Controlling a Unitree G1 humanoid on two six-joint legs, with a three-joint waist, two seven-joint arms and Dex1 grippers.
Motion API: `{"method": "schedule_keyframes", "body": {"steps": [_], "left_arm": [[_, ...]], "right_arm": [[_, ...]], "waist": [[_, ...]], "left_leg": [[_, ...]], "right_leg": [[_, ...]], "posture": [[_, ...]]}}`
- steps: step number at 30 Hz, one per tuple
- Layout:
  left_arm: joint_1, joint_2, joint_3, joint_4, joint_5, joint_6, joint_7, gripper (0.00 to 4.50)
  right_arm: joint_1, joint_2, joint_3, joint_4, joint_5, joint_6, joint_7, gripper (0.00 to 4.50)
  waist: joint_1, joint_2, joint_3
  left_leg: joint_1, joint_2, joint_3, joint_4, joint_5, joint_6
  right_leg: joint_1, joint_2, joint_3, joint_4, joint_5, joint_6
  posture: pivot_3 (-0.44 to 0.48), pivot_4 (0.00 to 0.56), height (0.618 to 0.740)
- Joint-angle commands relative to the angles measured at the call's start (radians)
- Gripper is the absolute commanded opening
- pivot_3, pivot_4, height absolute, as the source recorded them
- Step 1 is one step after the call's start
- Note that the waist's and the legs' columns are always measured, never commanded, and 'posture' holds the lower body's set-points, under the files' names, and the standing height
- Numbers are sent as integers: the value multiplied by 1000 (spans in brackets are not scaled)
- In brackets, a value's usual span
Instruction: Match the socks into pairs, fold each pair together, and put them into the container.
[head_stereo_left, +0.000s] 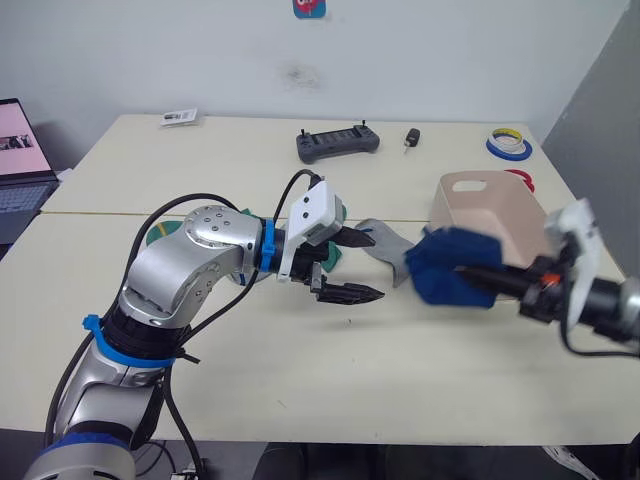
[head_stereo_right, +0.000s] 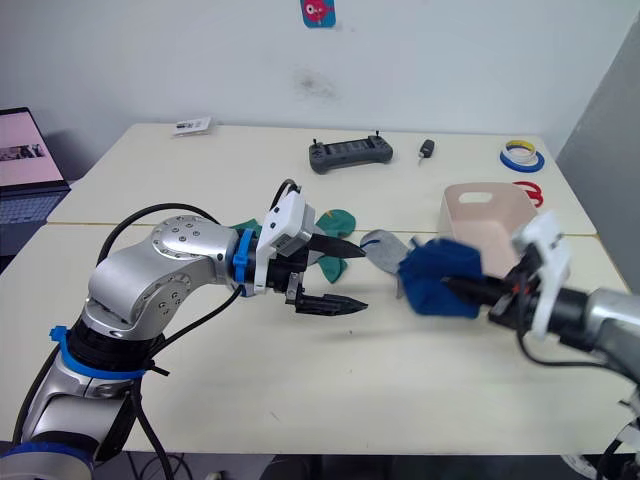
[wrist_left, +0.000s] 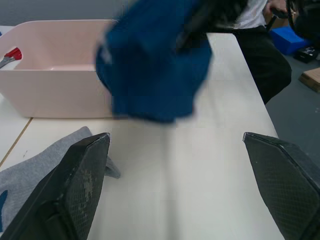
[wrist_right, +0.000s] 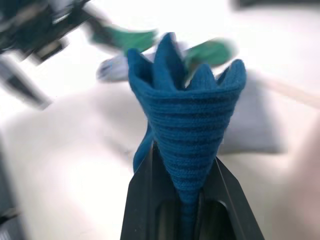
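Pinching two bunched blue socks (head_stereo_right: 438, 278), the right gripper (head_stereo_right: 462, 288) hovers beside one container (head_stereo_right: 488, 212); left gripper (head_stereo_right: 345, 274) gapes empty.

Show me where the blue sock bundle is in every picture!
Left eye view: blue sock bundle held off the table by the right gripper, beside the pink container.
Right eye view: same bundle.
Left wrist view: upper middle.
Right wrist view: centre, pinched.
Shared landmark: the pink container.
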Motion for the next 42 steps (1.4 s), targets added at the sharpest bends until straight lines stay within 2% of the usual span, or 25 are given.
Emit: {"method": "schedule_keyframes", "body": {"steps": [1, 4, 7, 16, 22, 30, 31, 42], "left_arm": [[-39, -6, 26, -26, -14, -4, -5, 4439], [-54, -11, 27, -28, -20, 3, -3, 4439], [-56, -13, 28, -38, -27, 11, 4, 4439], [-63, -39, 35, -52, -36, 31, 31, 4439], [-64, -41, 37, -58, -39, 37, 40, 4439], [-55, -39, 33, -60, -33, 31, 58, 4439], [-52, -38, 33, -59, -31, 29, 59, 4500], [-35, -31, 27, -43, -23, 15, 55, 4500]], "right_arm": [[-35, -120, 66, 101, -182, -218, 76, 0], [-65, -220, 233, 231, -424, -504, 151, 0], [-124, -262, 390, 395, -659, -812, 206, 0], [-398, -168, 755, 946, -1167, -1534, 273, 0], [-550, -96, 865, 1211, -1282, -1711, 389, 0], [-629, -41, 899, 1329, -1311, -1703, 549, 0], [-634, -35, 894, 1328, -1297, -1682, 583, 684], [-695, -80, 849, 1252, -1242, -1548, 804, 4476]], "waist": [[0, 0, 0], [-1, 0, 0], [-2, 0, 0], [-3, 1, 1], [-1, 2, 3], [-1, 2, 3], [-1, 2, 3], [0, 2, 3]], "left_leg": [[0, 0, 0, 0, 0, 0], [-1, 0, 0, 1, 0, 0], [-1, 1, 1, 2, 0, 0], [-1, 2, 2, 2, 2, -3], [-1, 1, 3, 3, 3, -4], [0, 1, 1, 4, 3, -4], [0, 1, 1, 4, 3, -4], [0, 1, -1, 4, 3, -4]], "right_leg": [[0, 0, 0, -1, 0, 0], [0, 0, 0, -1, 0, 0], [0, 0, 0, 0, 0, 0], [-1, -2, 0, 0, 0, 0], [0, -4, 1, 1, 0, 0], [0, -6, 0, 2, 0, 0], [0, -7, 0, 2, 0, 0], [0, -10, 0, 2, 0, 0]], "posture": [[0, 150, 740], [0, 150, 740], [0, 150, 740], [0, 150, 740], [0, 150, 740], [0, 150, 740], [0, 150, 740], [0, 150, 740]]}}
